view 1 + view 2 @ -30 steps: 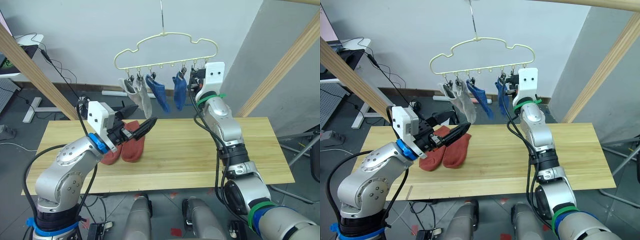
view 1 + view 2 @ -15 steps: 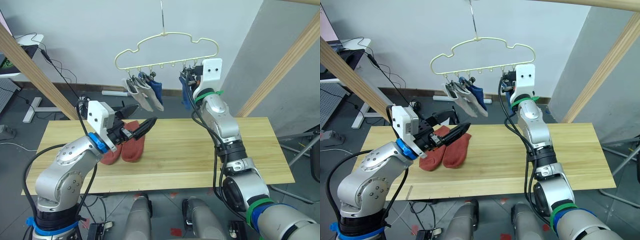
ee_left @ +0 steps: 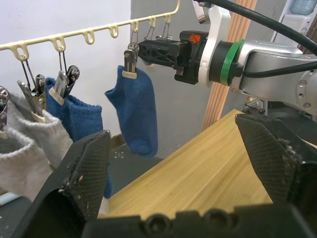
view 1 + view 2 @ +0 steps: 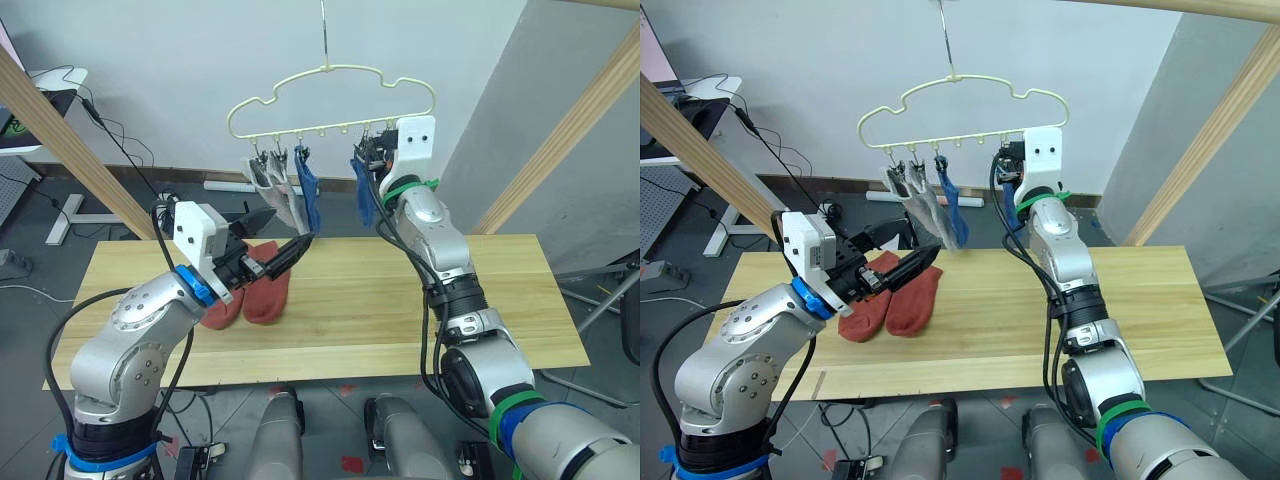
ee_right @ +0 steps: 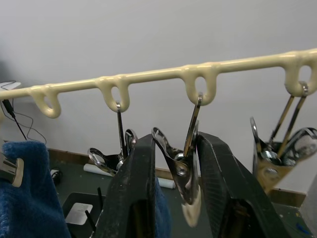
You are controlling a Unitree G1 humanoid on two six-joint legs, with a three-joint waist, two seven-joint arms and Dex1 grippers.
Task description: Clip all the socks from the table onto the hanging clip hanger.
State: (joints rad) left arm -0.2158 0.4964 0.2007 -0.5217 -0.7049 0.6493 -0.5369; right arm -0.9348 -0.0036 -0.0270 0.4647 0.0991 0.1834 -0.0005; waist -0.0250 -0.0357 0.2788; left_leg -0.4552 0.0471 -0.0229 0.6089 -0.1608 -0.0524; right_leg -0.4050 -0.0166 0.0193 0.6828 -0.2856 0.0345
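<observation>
Wooden table [image 4: 400,300], wooden poles [image 4: 560,140] flanking clip hanger [image 4: 330,95]

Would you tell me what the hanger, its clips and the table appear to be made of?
The hanger looks like thin wire under a smooth, glossy pale-yellow coating, probably plastic or paint. The clips look like bare metal, shiny and reflective, with pale tips that may be plastic. The table looks like light wood with visible plank lines and grain under a satin finish.

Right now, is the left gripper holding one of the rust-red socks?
No, the left gripper is open and empty above the table, and both rust-red socks lie flat on the wood.
</observation>
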